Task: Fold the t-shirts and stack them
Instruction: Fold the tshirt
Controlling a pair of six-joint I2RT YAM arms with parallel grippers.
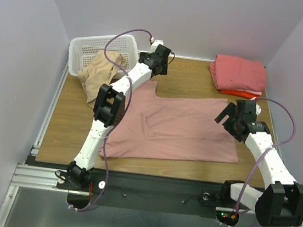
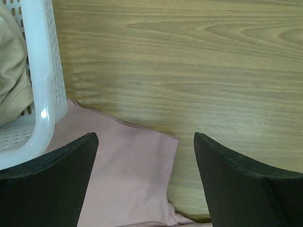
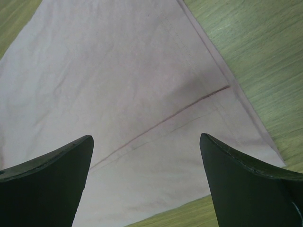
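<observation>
Over the far corner of the dusty-pink t-shirt [image 1: 177, 129], the left gripper [image 2: 145, 140] gapes wide, empty; the right gripper [image 3: 147, 140] likewise, over its right edge.

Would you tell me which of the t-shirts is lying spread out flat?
The dusty-pink t-shirt mid-table; the beige t-shirt spills crumpled from the basket, and the salmon-pink t-shirt and orange-red t-shirt sit folded in a stack.

The left arm [image 1: 95, 140] extends diagonally from its base toward the far centre. The left gripper [image 1: 159, 62] points down, its fingers [image 2: 47, 184] spread wide and holding nothing. The right arm [image 1: 270, 161] bends inward. The right gripper [image 1: 229, 116] has its fingers [image 3: 251, 184] equally wide apart and holds nothing.
</observation>
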